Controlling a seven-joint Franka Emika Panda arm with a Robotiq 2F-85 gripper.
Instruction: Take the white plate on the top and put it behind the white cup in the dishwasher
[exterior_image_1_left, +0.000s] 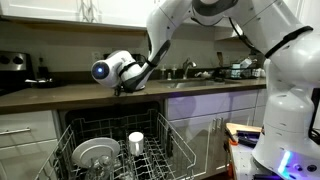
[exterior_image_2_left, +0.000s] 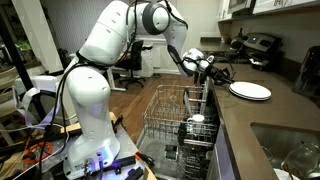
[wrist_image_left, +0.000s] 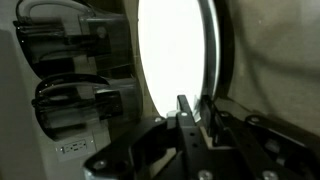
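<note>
**Rim grasp on the plate: lift not yet made**

Step in hand, by judgement: pinching the white plate (exterior_image_2_left: 250, 90) at its near rim. Lies flat on the counter (exterior_image_2_left: 250, 112), above and well apart from the dishwasher (exterior_image_1_left: 110, 122). Not yet lifted.

Hand (wrist_image_left: 200, 118) narrowed to a slim gap. Fingers (wrist_image_left: 186, 120) seen on either side of the rim in the wrist view. Cannot tell whether clamped on the rim or only touching it.

To do well:
- Seat the rim deep between the fingers, then close fully before any lift.
- Raise straight up, and tip upright only once clear of the counter edge.
- Aim for the tines just behind the white cup (exterior_image_1_left: 136, 142) in the rack (exterior_image_2_left: 160, 112), keeping off the white dish (exterior_image_1_left: 95, 152) near it.

Risk, as judged: a shallow pinch on a smooth rim, likely to slip.
</note>
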